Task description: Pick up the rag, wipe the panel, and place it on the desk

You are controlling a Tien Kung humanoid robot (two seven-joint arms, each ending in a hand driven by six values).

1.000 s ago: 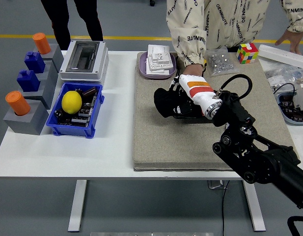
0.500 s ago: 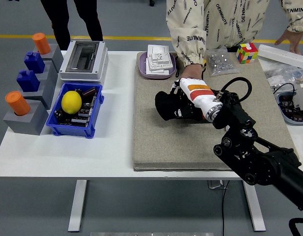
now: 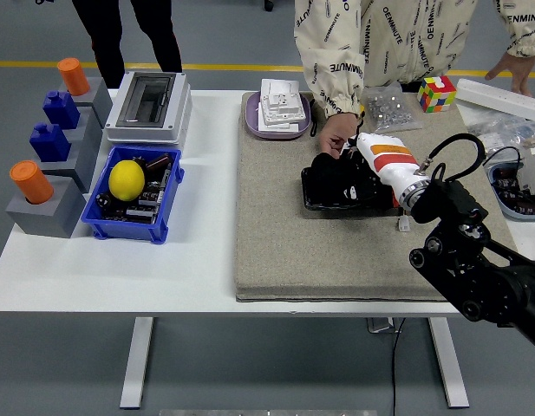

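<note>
1. Shifting rightward since the earlier frames, the right hand [image 3: 364, 176] is now lying right of frame centre.
2. Its fingers are pressing down, clamped on the black rag [image 3: 329, 173].
3. Rag and hand are covering the dark panel [image 3: 316, 203] on the grey mat [image 3: 276, 234].
4. A person's hand [image 3: 335, 133] is touching the panel's upper edge.

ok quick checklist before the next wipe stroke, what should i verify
1. Rag in grip: ok, the right hand presses the black rag down.
2. Rag on panel: ok, it lies over the black panel.
3. Panel held steady: ok, the person's hand rests at its far edge.
4. Person's hand out of the stroke path: not ok, it sits right beside the rag.
5. Free space on the grey mat to the left: ok.
6. Panel clean: cannot tell, rag covers it.
</note>
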